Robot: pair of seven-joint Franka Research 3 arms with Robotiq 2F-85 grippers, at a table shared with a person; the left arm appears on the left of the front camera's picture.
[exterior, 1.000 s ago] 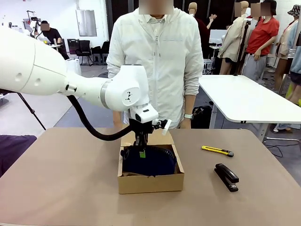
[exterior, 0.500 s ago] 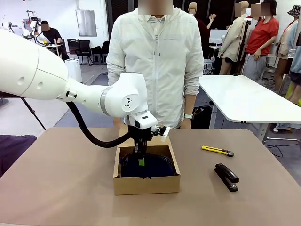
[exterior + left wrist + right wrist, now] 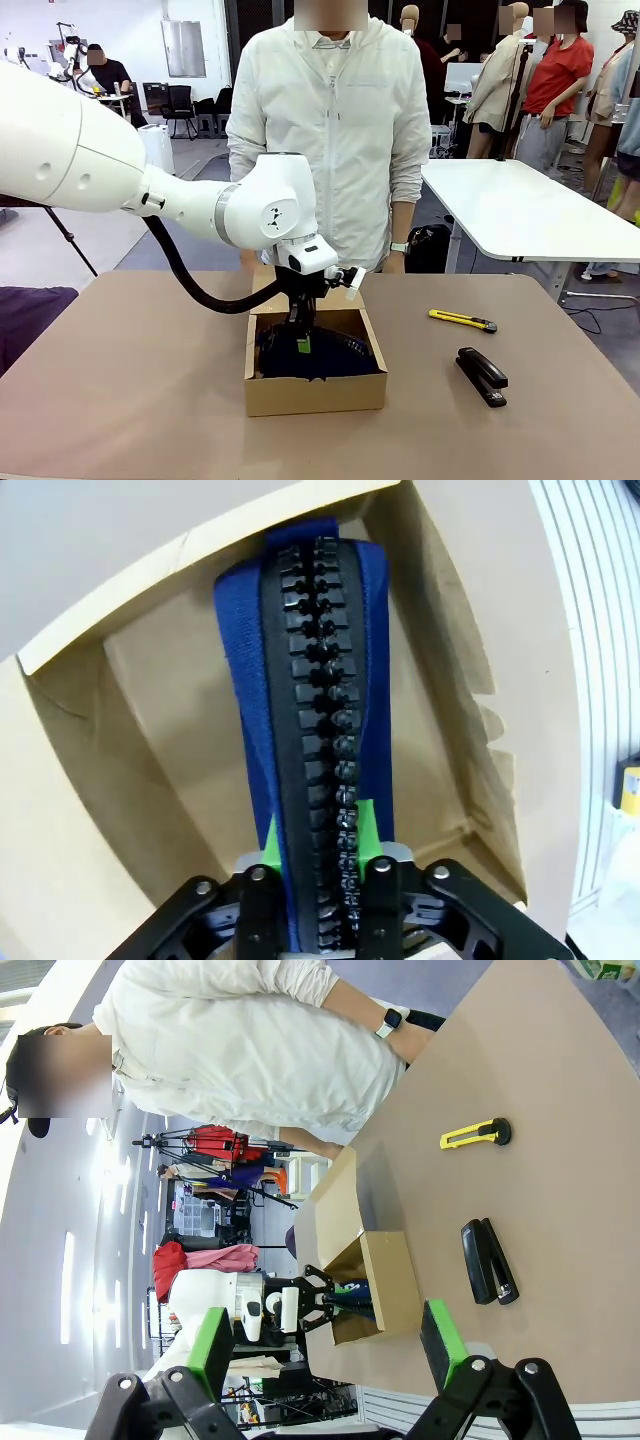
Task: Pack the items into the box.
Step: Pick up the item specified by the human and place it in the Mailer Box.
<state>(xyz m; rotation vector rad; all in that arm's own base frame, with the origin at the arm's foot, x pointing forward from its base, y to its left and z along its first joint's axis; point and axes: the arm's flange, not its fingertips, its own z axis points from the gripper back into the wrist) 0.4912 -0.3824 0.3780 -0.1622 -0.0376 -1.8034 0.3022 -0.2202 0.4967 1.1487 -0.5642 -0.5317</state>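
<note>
The brown cardboard box (image 3: 315, 395) stands open in the middle of the table, its flap lid raised toward the person. Inside it lies the dark navy pouch (image 3: 330, 360). My left gripper (image 3: 303, 345) reaches straight down into the box. In the left wrist view the green pads (image 3: 365, 825) press both sides of the pouch (image 3: 310, 680) along its black zipper edge, with the box walls (image 3: 160, 730) around it. The black stapler (image 3: 482, 375) lies on the table to the right of the box. My right gripper (image 3: 325, 1345) hangs open high above the table, holding nothing, with the stapler (image 3: 490, 1260) and box (image 3: 390, 1280) below it.
A yellow utility knife (image 3: 462, 320) lies behind the stapler at the right. A person in a white jacket (image 3: 330, 130) stands at the far edge, right behind the box. A dark purple cloth (image 3: 30, 310) shows at the left edge.
My left gripper has come down with the pouch, which now sits lower in the box. The box shifted a little to the left, then back slightly.
</note>
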